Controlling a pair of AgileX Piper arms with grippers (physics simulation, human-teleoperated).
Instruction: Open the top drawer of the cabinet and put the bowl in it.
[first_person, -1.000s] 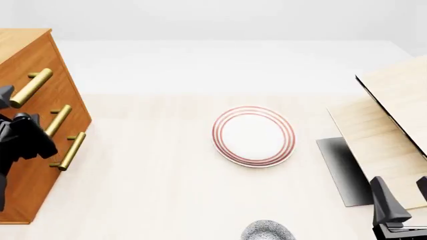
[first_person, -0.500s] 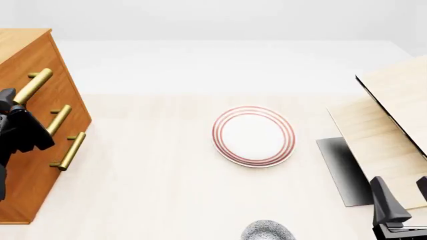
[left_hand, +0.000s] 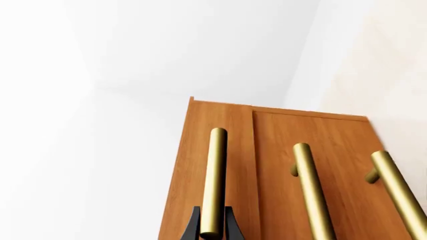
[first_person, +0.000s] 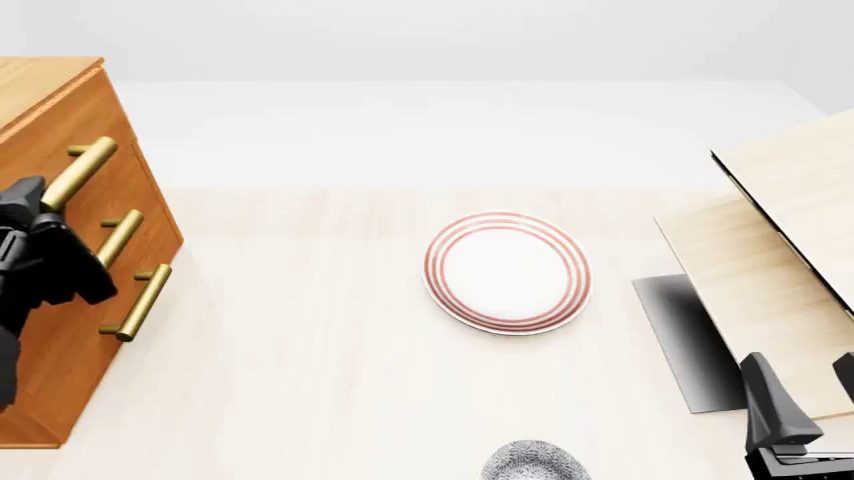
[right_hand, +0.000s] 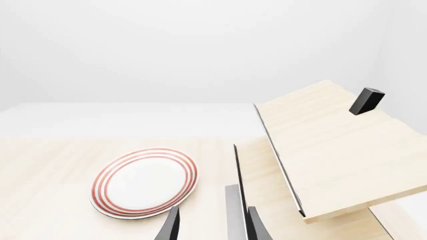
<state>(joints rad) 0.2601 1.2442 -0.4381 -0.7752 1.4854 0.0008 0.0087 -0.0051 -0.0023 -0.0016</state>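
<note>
Setting: simulated tabletop, bare white room | pale wood table (first_person: 334, 380) | household props: orange-brown cabinet (first_person: 54, 300) with brass handles, red-ringed plate (first_person: 507, 272) | flat shadeless render (no real room detail)

Cabinet (first_person: 60, 110): orange-brown wood, brass handles. Plate (first_person: 509, 271): white, red rings. Bowl (first_person: 535, 464): grey-and-white speckled. Tabletop (first_person: 334, 380): pale wood.

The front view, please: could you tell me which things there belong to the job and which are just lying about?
Job:
- cabinet
- top drawer, left tool straddling its handle
- bowl, at the near edge

Lying about:
- plate
- pale wood unit
</note>
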